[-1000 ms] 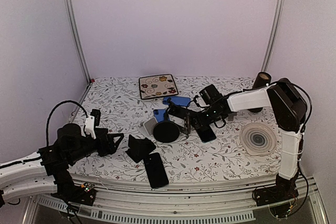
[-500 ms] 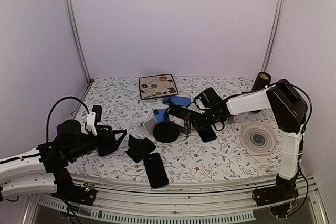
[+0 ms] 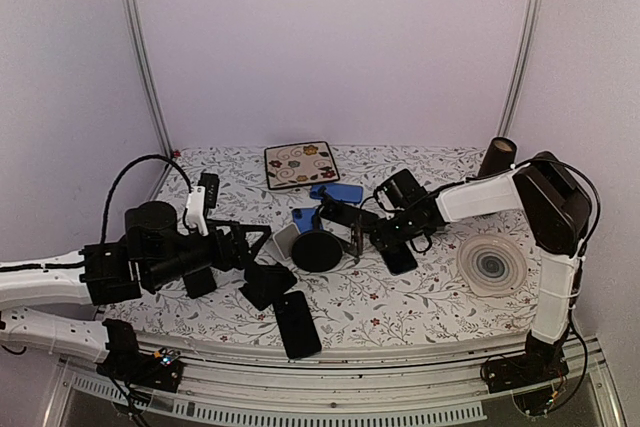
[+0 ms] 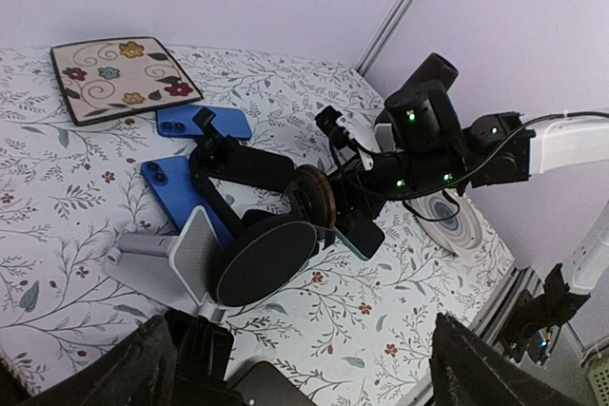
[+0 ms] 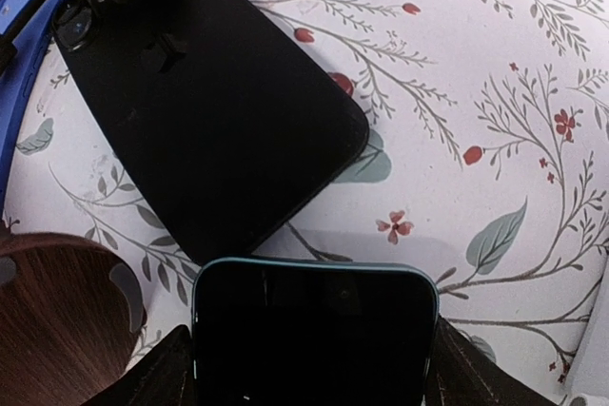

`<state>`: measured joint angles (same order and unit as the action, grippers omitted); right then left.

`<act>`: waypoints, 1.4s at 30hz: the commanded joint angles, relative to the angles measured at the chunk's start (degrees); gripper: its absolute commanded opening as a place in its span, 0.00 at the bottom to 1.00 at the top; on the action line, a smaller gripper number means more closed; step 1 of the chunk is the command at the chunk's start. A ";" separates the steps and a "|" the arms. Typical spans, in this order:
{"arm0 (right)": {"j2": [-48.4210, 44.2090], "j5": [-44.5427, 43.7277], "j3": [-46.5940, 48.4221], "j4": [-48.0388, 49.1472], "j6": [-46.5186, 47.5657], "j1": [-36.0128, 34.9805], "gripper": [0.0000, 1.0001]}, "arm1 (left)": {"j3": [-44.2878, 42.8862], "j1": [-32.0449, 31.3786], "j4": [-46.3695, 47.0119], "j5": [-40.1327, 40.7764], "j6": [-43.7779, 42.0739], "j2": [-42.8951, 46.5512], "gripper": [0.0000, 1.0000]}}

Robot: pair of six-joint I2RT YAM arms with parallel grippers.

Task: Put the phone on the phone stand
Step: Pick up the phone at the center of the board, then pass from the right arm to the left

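Your right end effector (image 5: 314, 373) is down over the teal-rimmed phone (image 5: 314, 325), with a finger (image 5: 166, 377) right up beside each long edge. It's actually pinching the phone, not just sitting either side of it. The phone is down on the table (image 3: 400, 307), just right of the black round disc (image 3: 317, 250), and it's not on any stand. In the right wrist view there's a flat black slab (image 5: 209, 111) just past the phone's far end, and a brown wood-grain disc (image 5: 57, 320) off to its left.

Your left end effector (image 3: 258, 245) is spread wide with nothing between the fingers. It hangs over the near-left part of the table, just above the black wedge stand (image 3: 265, 282). Its camera looks toward the grey stand (image 4: 176, 254), which has the black disc right next to it.

Other stuff lying around:
- two blue phones (image 3: 337, 192) behind the disc
- a black phone (image 3: 297, 322) flat at the near edge
- a floral tile (image 3: 301, 164) at the back
- a swirl-pattern coaster (image 3: 491, 264) on the right
- a brown cylinder (image 3: 497, 157) standing in the far right corner
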<state>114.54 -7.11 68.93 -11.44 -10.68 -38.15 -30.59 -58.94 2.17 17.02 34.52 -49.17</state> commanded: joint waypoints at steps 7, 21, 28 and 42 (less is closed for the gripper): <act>-9.59 4.25 -4.11 -2.64 -4.35 -0.26 0.48 | -5.85 -5.17 3.38 1.25 3.38 -7.28 0.92; -22.30 9.03 -11.27 2.68 -11.50 -0.51 0.40 | -10.05 -6.73 11.06 -0.62 2.82 -19.65 0.90; -28.80 10.71 -12.52 3.95 -15.13 -2.57 0.40 | -14.25 -7.97 14.25 -2.08 0.94 -28.22 0.86; -33.66 6.33 -11.73 5.01 -20.35 -10.40 0.40 | -24.06 -11.62 14.58 -0.43 5.64 -44.25 0.75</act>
<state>83.18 1.58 56.51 -9.47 -28.62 -46.92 -52.80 -69.84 15.66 15.33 37.36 -90.94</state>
